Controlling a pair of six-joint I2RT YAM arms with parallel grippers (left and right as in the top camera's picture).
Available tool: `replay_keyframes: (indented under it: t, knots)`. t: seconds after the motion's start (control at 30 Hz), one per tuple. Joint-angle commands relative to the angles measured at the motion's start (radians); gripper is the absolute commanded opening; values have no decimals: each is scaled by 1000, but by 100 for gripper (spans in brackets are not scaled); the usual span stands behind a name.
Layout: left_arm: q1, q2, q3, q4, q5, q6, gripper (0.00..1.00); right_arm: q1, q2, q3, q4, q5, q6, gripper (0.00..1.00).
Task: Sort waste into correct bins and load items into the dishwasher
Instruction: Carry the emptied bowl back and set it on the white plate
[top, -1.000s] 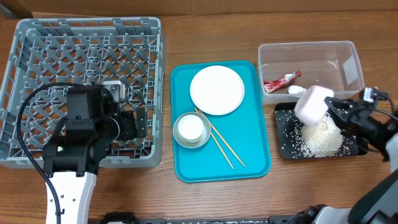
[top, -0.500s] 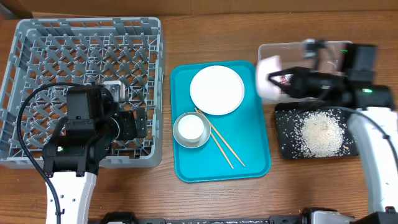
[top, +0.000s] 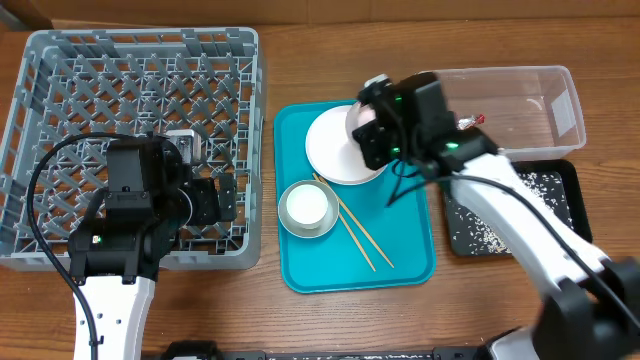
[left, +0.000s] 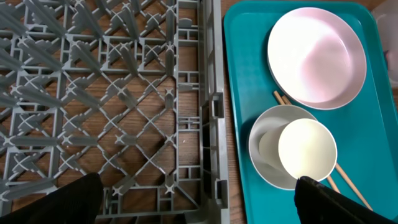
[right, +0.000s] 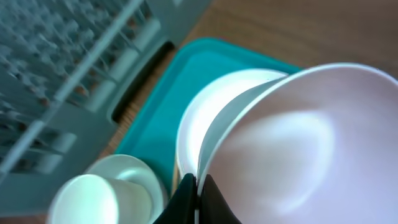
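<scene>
Above the teal tray (top: 400, 250), right hand (right: 194, 186) pinches a white bowl (right: 298, 143).

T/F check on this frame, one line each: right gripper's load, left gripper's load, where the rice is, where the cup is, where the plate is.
1. The right gripper is shut on the rim of the white bowl. True.
2. The left gripper holds the chopsticks. False: it is open and empty above the dish rack; the chopsticks lie on the teal tray.
3. The rice grains lie in the clear tub. False: they lie in the black tray.
4. The white cup sits inside the metal bowl. True.
5. The white plate stands in the dish rack. False: it lies flat on the teal tray.
</scene>
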Motion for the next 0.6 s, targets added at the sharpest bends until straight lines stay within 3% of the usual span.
replay_keyframes:
  t: [0.0, 0.2, 0.4, 0.47, 0.57]
  knots:
    - [-6, 3, 22, 4, 8, -15, 100, 11, 77, 21, 23, 42, -28, 4]
    - [-6, 3, 22, 5, 8, -15, 100, 17, 184, 21, 54, 42, -28, 4]
    - [-6, 4, 22, 5, 8, -14, 100, 17, 186, 21, 50, -13, -28, 37]
    - [-6, 6, 22, 5, 8, -14, 100, 17, 181, 25, 32, -28, -25, 41]
    - [-6, 10, 22, 5, 8, -15, 100, 17, 156, 70, -64, -34, 4, 40]
